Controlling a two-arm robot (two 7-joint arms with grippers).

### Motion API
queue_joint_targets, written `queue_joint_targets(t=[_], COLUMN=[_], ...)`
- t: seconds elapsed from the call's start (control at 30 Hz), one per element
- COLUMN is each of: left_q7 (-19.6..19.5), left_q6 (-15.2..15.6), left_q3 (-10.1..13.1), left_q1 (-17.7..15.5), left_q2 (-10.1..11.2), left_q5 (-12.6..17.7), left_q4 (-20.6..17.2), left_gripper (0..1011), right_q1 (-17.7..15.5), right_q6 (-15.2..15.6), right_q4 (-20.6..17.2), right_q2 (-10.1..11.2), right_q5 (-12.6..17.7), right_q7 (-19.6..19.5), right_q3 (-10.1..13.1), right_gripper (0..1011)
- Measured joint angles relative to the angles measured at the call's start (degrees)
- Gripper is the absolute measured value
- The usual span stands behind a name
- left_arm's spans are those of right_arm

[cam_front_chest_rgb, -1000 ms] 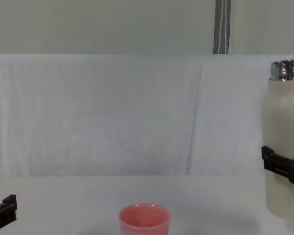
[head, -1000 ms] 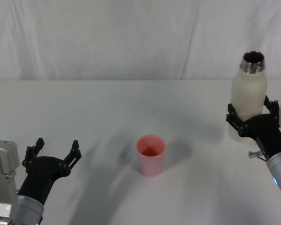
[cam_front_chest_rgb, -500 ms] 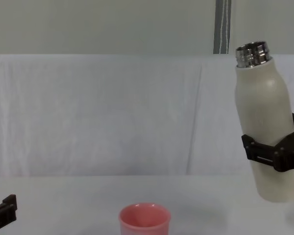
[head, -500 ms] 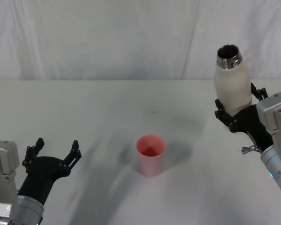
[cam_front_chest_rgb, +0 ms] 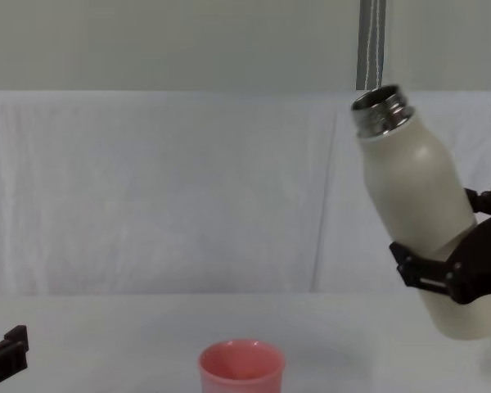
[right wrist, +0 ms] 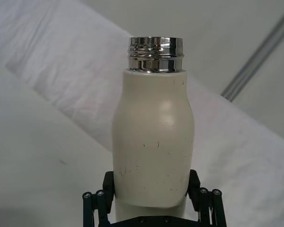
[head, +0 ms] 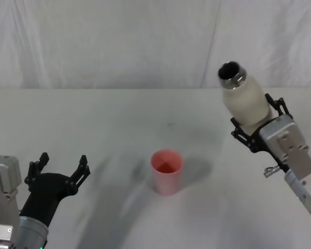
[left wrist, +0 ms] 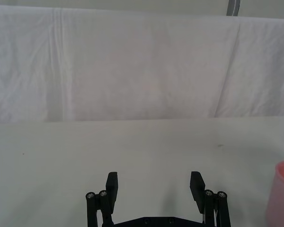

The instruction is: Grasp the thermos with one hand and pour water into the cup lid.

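Your right gripper [head: 255, 126] is gripping the thermos [head: 243, 99] around its lower body, with fingers [cam_front_chest_rgb: 415, 271] pressing against both sides of the cream wall. It is holding the bottle off the table [head: 119, 119], out at the right side of the scene. In the chest view, the thermos [cam_front_chest_rgb: 417, 201] is leaning, its steel neck [cam_front_chest_rgb: 380, 110] tipping toward the left and its base hanging clear above the tabletop. The neck is open, and from the head view you are looking into a dark mouth [head: 229, 70]. In the right wrist view, the thermos [right wrist: 153, 142] is sitting between the gripper's black fingers [right wrist: 200, 195], which are closing on it from either side.

The cup lid [head: 167, 171] is standing upright on the table near the middle, to the left of and nearer than the thermos, well apart from it. Its pink inside is facing up, and the chest view is showing its rim [cam_front_chest_rgb: 241, 361] low in the middle.

Your left gripper [head: 59, 167] is sitting low at the near left, well away from the cup lid, with its fingers [left wrist: 111, 183] spread apart and nothing between them. At the edge of the left wrist view, a sliver of the cup lid [left wrist: 283, 194] is showing.
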Motion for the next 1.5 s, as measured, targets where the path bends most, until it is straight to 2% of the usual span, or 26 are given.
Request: queue_joint_targets(t=[0.27, 0.4, 0.43, 0.5, 0.6, 0.63, 0.73, 0.83, 1.5], left_q7=[0.0, 0.0, 0.0, 0.0, 0.0, 0.0, 0.0, 0.0, 0.0], left_q6=[0.0, 0.0, 0.0, 0.0, 0.0, 0.0, 0.0, 0.0, 0.0], left_q3=[0.0, 0.0, 0.0, 0.0, 0.0, 0.0, 0.0, 0.0, 0.0], left_q1=[0.0, 0.0, 0.0, 0.0, 0.0, 0.0, 0.0, 0.0, 0.0], left_q2=[0.0, 0.0, 0.0, 0.0, 0.0, 0.0, 0.0, 0.0, 0.0], left_q5=[0.0, 0.0, 0.0, 0.0, 0.0, 0.0, 0.0, 0.0, 0.0], left_q4=[0.0, 0.0, 0.0, 0.0, 0.0, 0.0, 0.0, 0.0, 0.0], left_gripper=[1001, 1001, 1001, 1001, 1001, 1001, 1001, 1001, 1001], right_q1=[0.4, 0.8, 0.8, 1.1, 1.4, 1.4, 1.7, 1.9, 3.1], right_q6=[1.0, 1.4, 1.4, 1.8, 2.4, 2.4, 3.2, 3.7, 6.3], right_q4=[-0.6, -0.7, -0.7, -0.7, -0.6, -0.6, -0.2, 0.1, 1.6], right_q2=[1.7, 2.9, 2.9, 3.6, 4.3, 4.3, 5.1, 5.5, 6.8], right_q5=[-5.8, -10.3, -10.3, -13.6, -16.6, -16.6, -20.3, -22.3, -28.8], right_q7=[-0.2, -0.9, -0.9, -1.5, -2.2, -2.2, -2.9, -3.3, -3.6], right_q3=[-2.7, -4.8, -4.8, -6.2, -7.4, -7.4, -8.8, -9.7, -12.7], right_gripper=[950, 950, 950, 950, 950, 950, 950, 950, 950])
